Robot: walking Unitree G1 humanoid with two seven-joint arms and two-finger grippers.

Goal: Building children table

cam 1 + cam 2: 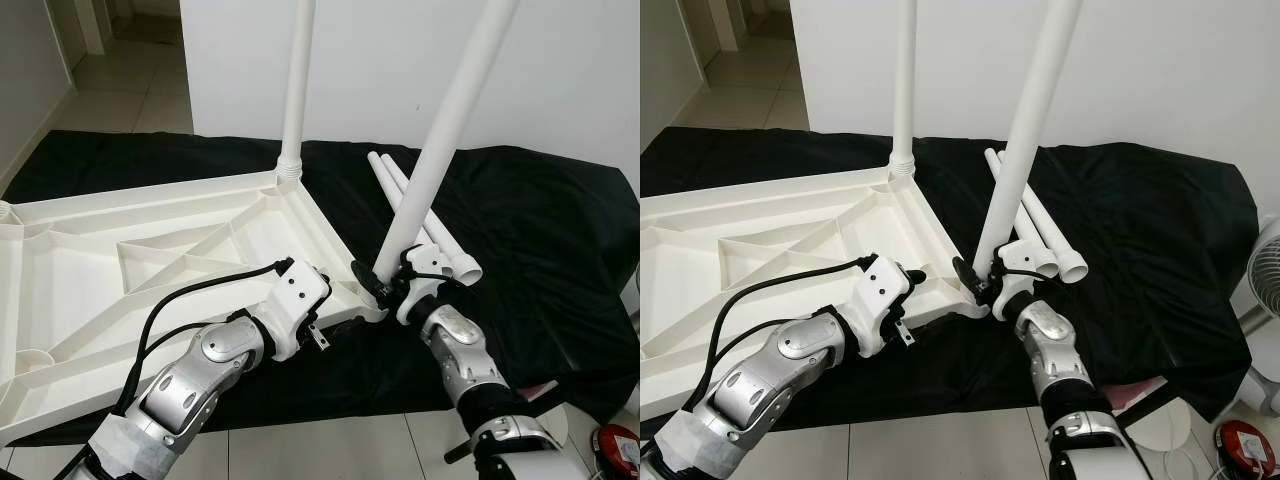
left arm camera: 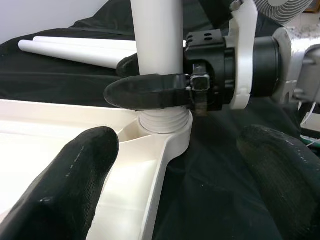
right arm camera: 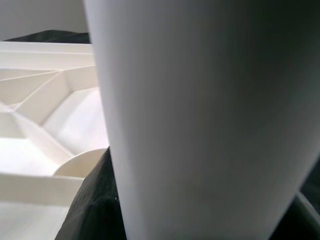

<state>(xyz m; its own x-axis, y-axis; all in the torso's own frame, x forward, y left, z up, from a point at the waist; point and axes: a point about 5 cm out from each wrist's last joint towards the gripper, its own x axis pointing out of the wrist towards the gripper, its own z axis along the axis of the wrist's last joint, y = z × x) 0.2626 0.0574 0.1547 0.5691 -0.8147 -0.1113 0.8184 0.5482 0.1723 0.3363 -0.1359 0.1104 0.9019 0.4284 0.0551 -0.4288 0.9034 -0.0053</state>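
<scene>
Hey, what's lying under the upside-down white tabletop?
A black cloth is spread under the tabletop, over a work table. Two spare legs lie on the cloth beside it. Whatever sits directly beneath the tabletop is covered.

An upturned white plastic table top with ribbed underside [image 1: 760, 245] lay on a black cloth [image 1: 1140, 230] spread over a work table. One white tubular leg [image 1: 904, 80] stood upright in its far corner socket. The right gripper [image 1: 975, 275] clasped a second white tubular leg [image 1: 1025, 125], tilted, at the near corner. The left gripper [image 1: 905, 290] rested against the table top's edge just beside that corner. Two loose white tubes [image 1: 1035, 215] lay on the cloth behind.
</scene>
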